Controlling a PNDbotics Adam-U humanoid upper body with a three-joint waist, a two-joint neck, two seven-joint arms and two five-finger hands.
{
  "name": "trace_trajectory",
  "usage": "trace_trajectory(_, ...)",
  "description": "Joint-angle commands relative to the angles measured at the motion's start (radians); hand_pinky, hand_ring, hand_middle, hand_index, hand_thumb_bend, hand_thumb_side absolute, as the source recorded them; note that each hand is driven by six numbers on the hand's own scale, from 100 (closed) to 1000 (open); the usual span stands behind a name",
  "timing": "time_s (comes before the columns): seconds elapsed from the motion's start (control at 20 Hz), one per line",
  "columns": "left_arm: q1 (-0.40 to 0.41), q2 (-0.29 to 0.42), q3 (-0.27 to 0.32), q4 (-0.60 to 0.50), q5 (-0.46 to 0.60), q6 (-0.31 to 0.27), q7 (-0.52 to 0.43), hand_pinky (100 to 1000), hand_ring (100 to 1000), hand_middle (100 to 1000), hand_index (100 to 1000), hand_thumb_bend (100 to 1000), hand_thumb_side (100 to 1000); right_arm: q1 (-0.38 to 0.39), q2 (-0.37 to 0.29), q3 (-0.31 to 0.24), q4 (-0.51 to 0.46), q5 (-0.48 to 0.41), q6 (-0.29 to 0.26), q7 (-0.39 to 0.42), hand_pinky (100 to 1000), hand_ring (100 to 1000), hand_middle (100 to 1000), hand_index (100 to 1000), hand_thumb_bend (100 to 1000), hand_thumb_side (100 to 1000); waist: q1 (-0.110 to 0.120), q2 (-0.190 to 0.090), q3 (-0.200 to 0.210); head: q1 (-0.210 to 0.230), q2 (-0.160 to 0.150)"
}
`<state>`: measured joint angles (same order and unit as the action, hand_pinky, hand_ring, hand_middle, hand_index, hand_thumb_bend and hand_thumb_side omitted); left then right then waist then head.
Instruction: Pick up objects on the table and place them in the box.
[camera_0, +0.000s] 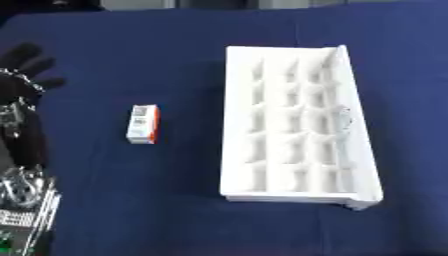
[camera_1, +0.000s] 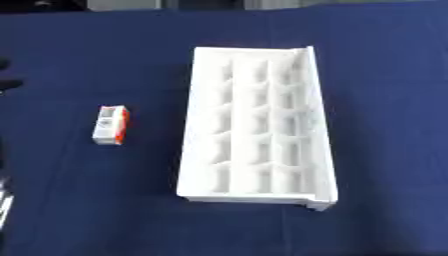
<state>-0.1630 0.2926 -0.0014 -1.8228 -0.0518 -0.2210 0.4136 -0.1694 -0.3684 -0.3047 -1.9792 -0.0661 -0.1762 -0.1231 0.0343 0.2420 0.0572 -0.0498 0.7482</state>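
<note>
A small white and orange carton (camera_0: 143, 124) lies flat on the dark blue cloth, left of the middle. To its right sits a long white foam box (camera_0: 296, 126) with rows of hollow compartments, all of them bare. My left hand (camera_0: 24, 65) hovers at the far left edge, above and left of the carton, black fingers spread and relaxed, holding nothing. It is well apart from the carton. My right hand shows in neither view.
The blue cloth (camera_0: 131, 210) covers the whole table. My left arm's silver and black joints (camera_0: 24, 200) fill the lower left corner. A dark strip runs along the table's far edge.
</note>
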Motion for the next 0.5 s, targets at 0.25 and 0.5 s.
trace_trajectory(0.25,-0.006,0.026,0.047,-0.022,-0.317,0.227,-0.037,646,777,779,818,1000,846,-0.01,-0.008,-0.002,-0.021,-0.002,0.0,0.004,600,660,698,802,100,953,0.003,-0.017,0.003,0.004,-0.004)
trace_trajectory(0.5,0.0,0.009,0.042,-0.049,-0.569,0.402,-0.116,662,777,780,794,1000,825,-0.011,-0.007,-0.001,-0.021,-0.002,0.001,0.006,600,660,698,802,100,953,0.002,-0.017,0.001,0.001,-0.008)
